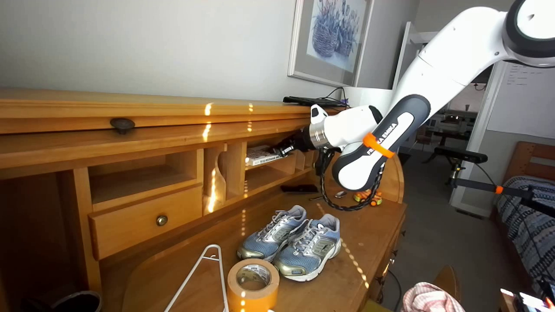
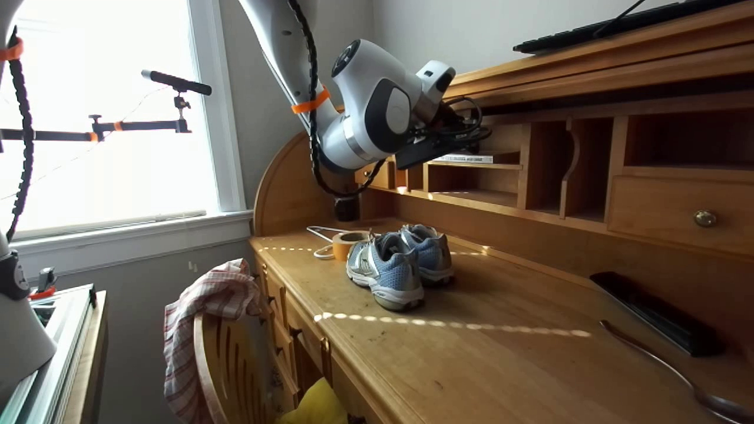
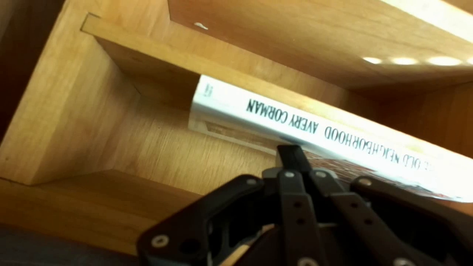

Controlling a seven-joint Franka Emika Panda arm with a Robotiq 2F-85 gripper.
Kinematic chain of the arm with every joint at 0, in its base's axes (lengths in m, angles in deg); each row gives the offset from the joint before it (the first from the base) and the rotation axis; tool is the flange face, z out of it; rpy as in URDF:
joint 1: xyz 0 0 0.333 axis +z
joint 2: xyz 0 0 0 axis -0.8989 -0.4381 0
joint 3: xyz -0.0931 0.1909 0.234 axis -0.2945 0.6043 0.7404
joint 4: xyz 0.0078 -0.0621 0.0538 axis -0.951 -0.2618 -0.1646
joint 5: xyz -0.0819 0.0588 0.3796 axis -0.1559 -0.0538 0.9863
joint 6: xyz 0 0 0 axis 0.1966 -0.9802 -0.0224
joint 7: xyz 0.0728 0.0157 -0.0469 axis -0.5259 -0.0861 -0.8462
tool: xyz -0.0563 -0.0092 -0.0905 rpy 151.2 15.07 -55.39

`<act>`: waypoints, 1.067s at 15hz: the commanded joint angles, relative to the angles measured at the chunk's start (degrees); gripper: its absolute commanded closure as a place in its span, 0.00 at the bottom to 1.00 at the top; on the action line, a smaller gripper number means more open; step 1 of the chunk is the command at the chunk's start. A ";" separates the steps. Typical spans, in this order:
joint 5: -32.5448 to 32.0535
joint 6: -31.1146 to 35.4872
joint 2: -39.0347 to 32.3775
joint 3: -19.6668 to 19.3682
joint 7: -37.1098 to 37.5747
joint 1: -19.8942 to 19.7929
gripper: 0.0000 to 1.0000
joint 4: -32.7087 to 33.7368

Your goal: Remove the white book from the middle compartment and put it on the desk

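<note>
The white book [image 3: 295, 122] lies flat on a shelf [image 3: 177, 59] in the middle compartment, its spine facing out. Its spine shows in both exterior views [image 1: 265, 159] [image 2: 465, 158]. My gripper [image 3: 290, 149] is shut, with its fingertips together and nothing seen between them. The tips are over the top cover just behind the spine; I cannot tell whether they touch it. In an exterior view, the gripper [image 1: 279, 151] reaches into the compartment over the book. In an exterior view, the wrist hides the fingertips and part of the book. The desk [image 2: 500, 365] is below.
Two blue-grey shoes [image 1: 310, 247] [image 2: 386, 271] stand on the desk. A tape roll [image 1: 253, 286], a white hanger [image 1: 219, 268], a black object [image 2: 657, 312] and a spoon [image 2: 648, 353] lie there too. Wooden dividers [image 1: 235, 170] flank the compartment. A keyboard [image 2: 612, 26] lies on top.
</note>
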 commanded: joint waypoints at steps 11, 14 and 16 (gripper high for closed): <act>0.03 -2.42 2.27 -0.57 -0.28 0.70 1.00 -8.56; 1.26 -2.35 2.96 -0.26 -1.02 0.56 1.00 -9.44; 1.49 -2.57 3.21 -0.27 -0.91 0.41 1.00 -10.30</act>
